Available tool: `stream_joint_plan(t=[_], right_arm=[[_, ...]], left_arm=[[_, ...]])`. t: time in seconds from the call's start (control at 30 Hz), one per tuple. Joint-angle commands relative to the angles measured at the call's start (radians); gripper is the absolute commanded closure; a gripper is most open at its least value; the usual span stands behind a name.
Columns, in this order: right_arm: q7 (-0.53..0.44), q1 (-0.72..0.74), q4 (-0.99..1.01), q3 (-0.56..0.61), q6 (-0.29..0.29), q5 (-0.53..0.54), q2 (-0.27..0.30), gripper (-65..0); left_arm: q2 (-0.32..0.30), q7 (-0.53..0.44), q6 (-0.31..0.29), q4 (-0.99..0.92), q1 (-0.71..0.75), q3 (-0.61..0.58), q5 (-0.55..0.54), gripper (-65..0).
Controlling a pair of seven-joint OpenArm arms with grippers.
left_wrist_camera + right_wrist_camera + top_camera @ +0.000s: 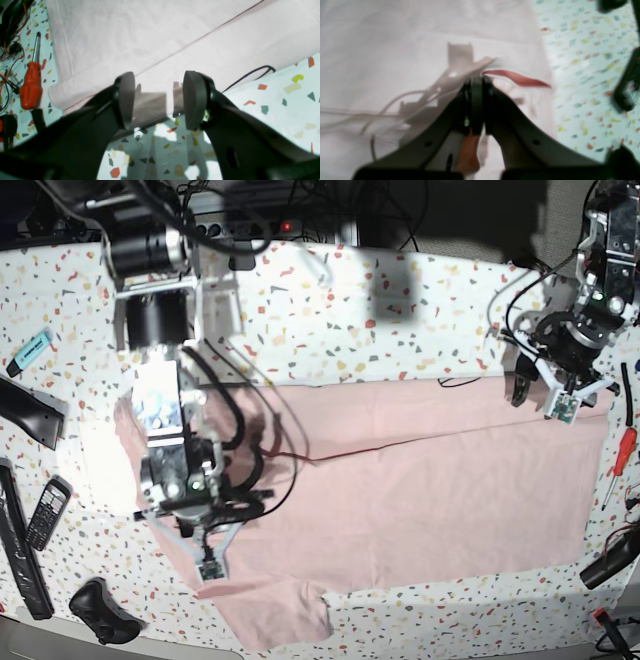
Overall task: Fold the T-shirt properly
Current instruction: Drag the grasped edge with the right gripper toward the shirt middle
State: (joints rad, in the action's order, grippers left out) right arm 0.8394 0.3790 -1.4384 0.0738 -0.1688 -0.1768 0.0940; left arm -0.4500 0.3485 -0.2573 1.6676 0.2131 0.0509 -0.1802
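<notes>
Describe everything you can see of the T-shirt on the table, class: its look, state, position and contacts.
The T-shirt is pale pink, soft cotton by its look, plain on the side showing. It lies flat across the speckled table, partly folded, one layer's edge running diagonally across it and a sleeve sticking out at the near edge. The right claw is shut on a pinch of its fabric; the open left claw hovers at its far corner.

Table (420, 330): you see white terrazzo with coloured flecks.
Back edge: you see dark tangled cables (300, 205).
Light: bright, overhead.
</notes>
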Motion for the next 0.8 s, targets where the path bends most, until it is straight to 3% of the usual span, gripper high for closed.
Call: stream_joint_plan(t=[0.0, 0.5, 0.77], right_arm=[[-0.011, 0.01, -0.05, -0.002, 0.006, -0.004, -0.003, 0.0], [0.023, -0.2, -0.255, -0.001, 0.02, -0.004, -0.218, 0.0], [0.034, -0.248, -0.257, 0.052, 0.019, -0.007, -0.251, 0.0]], left_arm=[[-0.016, -0.02, 0.006, 0.014, -0.011, 0.006, -0.004, -29.6], [-0.016, -0.021, 0.006, 0.014, -0.011, 0.006, -0.004, -29.6], [-0.016, -0.029, 0.006, 0.014, -0.011, 0.006, -0.004, -29.6]])
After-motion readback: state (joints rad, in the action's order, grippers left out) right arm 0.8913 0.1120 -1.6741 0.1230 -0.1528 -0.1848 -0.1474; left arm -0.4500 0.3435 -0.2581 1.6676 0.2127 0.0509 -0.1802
